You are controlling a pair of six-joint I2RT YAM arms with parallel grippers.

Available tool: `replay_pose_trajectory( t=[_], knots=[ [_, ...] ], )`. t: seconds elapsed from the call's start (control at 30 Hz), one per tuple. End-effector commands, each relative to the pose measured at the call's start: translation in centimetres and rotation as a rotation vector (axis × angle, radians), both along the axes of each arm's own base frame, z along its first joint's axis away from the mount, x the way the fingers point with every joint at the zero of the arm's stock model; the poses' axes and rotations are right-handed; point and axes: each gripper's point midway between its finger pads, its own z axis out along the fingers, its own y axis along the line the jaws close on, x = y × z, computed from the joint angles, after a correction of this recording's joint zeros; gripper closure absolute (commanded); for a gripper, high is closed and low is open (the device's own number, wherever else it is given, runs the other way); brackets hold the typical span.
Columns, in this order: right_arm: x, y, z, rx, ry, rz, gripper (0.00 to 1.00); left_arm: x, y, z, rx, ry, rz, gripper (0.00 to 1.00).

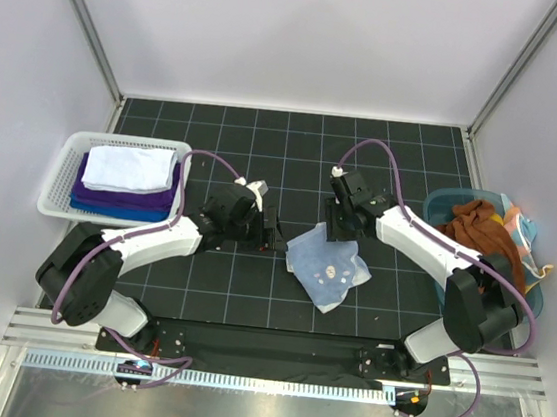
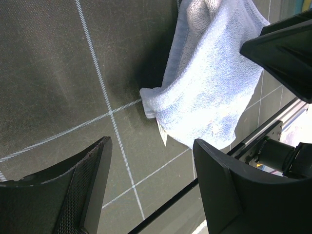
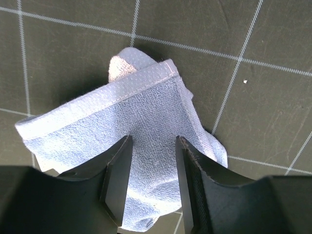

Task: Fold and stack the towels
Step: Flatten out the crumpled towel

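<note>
A light blue towel point(image 1: 327, 266) lies crumpled on the black gridded mat near the middle. It also shows in the left wrist view point(image 2: 209, 83) and the right wrist view point(image 3: 141, 112). My left gripper point(image 1: 272, 234) is open and empty, just left of the towel's left corner, with bare mat between its fingers point(image 2: 151, 146). My right gripper point(image 1: 340, 230) is open and sits over the towel's far edge. Its fingers point(image 3: 152, 142) straddle the cloth without pinching it. Folded white, purple and blue towels point(image 1: 128, 181) are stacked in the basket.
The white slatted basket point(image 1: 59, 194) stands at the left edge. A teal tub point(image 1: 440, 202) at the right holds rust brown point(image 1: 473, 226) and striped cloths. The metal rail point(image 1: 272, 354) runs along the near edge. The right arm's black body point(image 2: 285, 46) shows in the left wrist view.
</note>
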Motion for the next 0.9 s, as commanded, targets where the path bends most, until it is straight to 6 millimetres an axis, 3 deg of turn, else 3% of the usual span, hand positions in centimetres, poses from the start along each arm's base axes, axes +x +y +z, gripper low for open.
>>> replay_pose_trajectory(
  t=[0.0, 0.13, 0.17, 0.37, 0.53, 0.87],
  knots=[
    [-0.2, -0.4, -0.1, -0.027, -0.006, 0.000, 0.52, 0.2, -0.7, 1.0, -0.042, -0.031, -0.014, 0.28],
    [-0.5, -0.2, -0.8, -0.021, 0.012, 0.008, 0.61, 0.1, -0.8, 0.8, -0.045, -0.026, -0.017, 0.29],
    [-0.4, -0.1, -0.8, -0.017, 0.010, 0.008, 0.70, 0.2, -0.9, 0.8, -0.046, -0.027, -0.017, 0.29],
    [-0.2, 0.5, 0.7, 0.025, -0.021, 0.012, 0.93, 0.2, -1.0, 0.9, -0.049, -0.031, -0.022, 0.28],
    [0.6, 0.7, 3.6, 0.059, -0.090, -0.001, 0.99, 0.2, -1.3, 0.9, -0.058, -0.034, -0.029, 0.28],
    [2.3, -0.6, 10.8, 0.081, -0.272, -0.105, 0.99, 0.7, -1.7, 1.2, -0.057, -0.084, -0.067, 0.28]
  ],
)
